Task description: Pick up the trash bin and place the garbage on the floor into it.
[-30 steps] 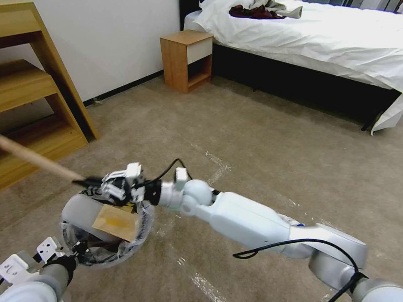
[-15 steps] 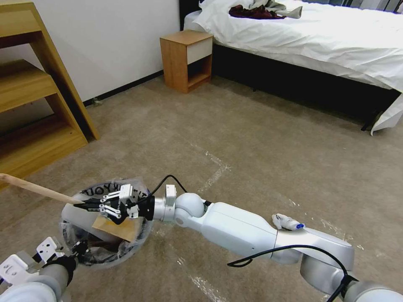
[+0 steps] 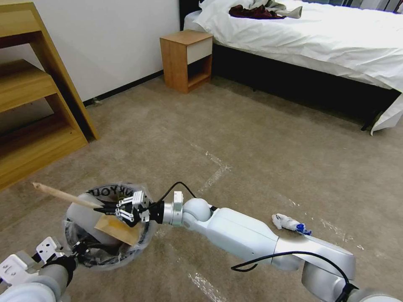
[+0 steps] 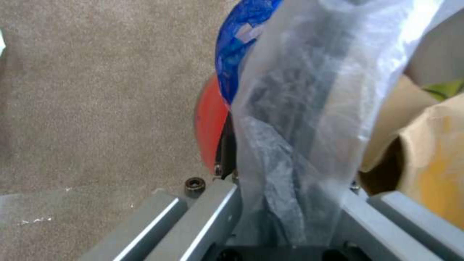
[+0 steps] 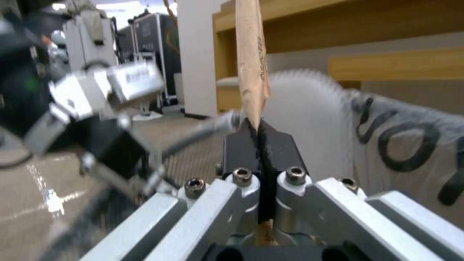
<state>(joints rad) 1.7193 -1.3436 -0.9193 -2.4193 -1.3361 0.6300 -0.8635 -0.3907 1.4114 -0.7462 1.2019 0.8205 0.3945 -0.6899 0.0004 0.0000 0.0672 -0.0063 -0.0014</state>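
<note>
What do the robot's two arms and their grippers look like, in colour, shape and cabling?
The right arm has glossy white rounded shells with silver joints and a loose black cable looping along it. The right gripper has black fingertips on silver linkage bars with white brackets. The left gripper is black, with white brackets behind it on a grey-white forearm. Both wrist views show grey metal finger bars with bolts.
</note>
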